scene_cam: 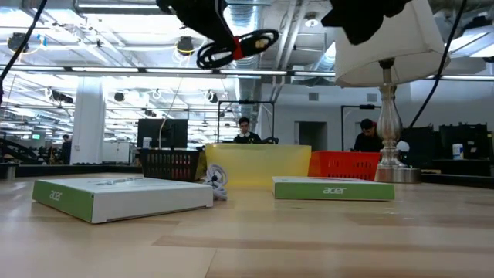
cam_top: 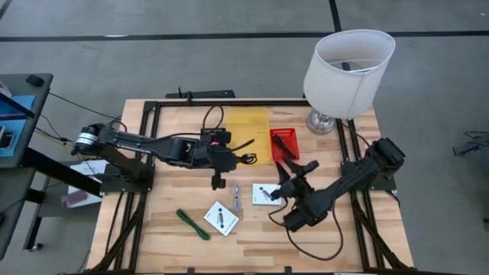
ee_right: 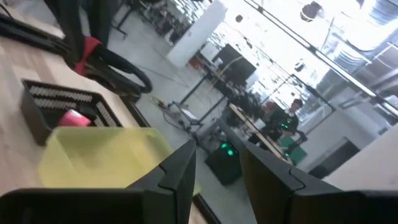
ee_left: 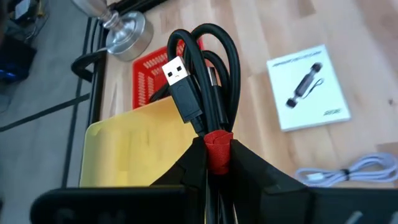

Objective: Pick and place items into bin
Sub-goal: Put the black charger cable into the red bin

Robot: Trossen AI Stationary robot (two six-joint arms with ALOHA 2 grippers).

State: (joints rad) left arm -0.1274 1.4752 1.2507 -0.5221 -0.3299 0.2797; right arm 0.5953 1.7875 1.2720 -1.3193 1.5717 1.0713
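black cord in the left jaws

black coiled cord (ee_left: 208, 81), banded in red, sits clamped between the left gripper (ee_left: 214, 163) fingers, its loop and usb plug sticking out past the tips. beyond the tips lie the yellow bin (ee_left: 127, 149) and red basket (ee_left: 152, 78). the low view and the right wrist view show the cord (scene_cam: 235, 48) lifted clear of the table (scene_cam: 309, 232). the right gripper (ee_right: 217, 163) hangs with jaws narrowly parted, holding nothing, beside a white card (cam_top: 268, 194).

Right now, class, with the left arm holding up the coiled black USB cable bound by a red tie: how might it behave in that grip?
The coiled black USB cable is probably light and floppy; its loops droop sideways from the left gripper. The red tie likely keeps it bundled.
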